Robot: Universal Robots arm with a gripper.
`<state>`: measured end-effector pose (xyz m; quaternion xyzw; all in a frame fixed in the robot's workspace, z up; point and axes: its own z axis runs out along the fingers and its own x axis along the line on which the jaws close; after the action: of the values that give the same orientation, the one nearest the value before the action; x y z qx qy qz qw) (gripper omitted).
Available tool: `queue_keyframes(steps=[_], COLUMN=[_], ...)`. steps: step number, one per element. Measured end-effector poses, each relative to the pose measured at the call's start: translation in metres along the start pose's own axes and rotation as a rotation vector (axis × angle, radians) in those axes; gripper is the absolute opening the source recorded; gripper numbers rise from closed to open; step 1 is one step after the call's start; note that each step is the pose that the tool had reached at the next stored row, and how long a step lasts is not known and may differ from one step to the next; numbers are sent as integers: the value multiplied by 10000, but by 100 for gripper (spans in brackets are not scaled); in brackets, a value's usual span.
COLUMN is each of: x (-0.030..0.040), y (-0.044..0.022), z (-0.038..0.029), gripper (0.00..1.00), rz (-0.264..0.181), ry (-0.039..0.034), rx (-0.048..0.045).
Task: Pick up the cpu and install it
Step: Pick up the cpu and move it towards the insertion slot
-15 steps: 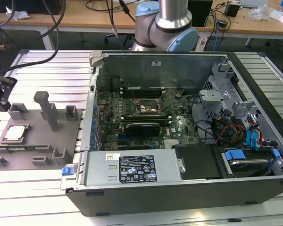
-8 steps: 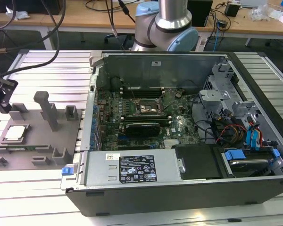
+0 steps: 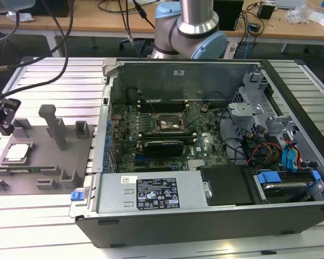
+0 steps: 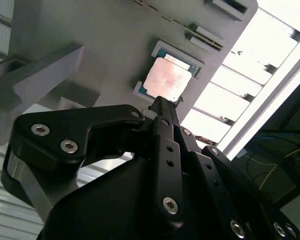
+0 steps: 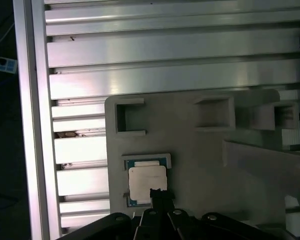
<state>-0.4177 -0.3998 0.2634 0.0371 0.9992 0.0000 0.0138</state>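
**Black gripper closed over the chip, nothing lifted yet**

Black metal links and the two thin fingers of the gripper are seen closest in both wrist views. The fingertips seem to be pressed together with no gap between them, and nothing is held.

Just past the tips, the cpu, a thin flat square chip with a pale silvery top, is seen lying flat in a shallow square recess of the grey plastic fixture plate. The tips are lined up with one edge of the chip; contact is not yet made.

In the exterior view, the plate is placed on the ribbed aluminium table, at the exterior view's left. The open dark computer case is placed beside it, toward the exterior view's right. Inside the case, the square socket frame on the green motherboard is well apart from the chip.

By judgement, the task is at its beginning: the chip is approached but not grasped. The picking up, the carrying to the socket and the installing are all left to be done.
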Motion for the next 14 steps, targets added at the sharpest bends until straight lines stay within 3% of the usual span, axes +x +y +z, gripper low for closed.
queue_keyframes(steps=[7,10,14], x=[55,79,96], y=[-17,-34,-42], z=[130,240,318], gripper=[11,11,11], rz=[-1,-1,1], ry=[1,1,2], rx=[1,1,-2])
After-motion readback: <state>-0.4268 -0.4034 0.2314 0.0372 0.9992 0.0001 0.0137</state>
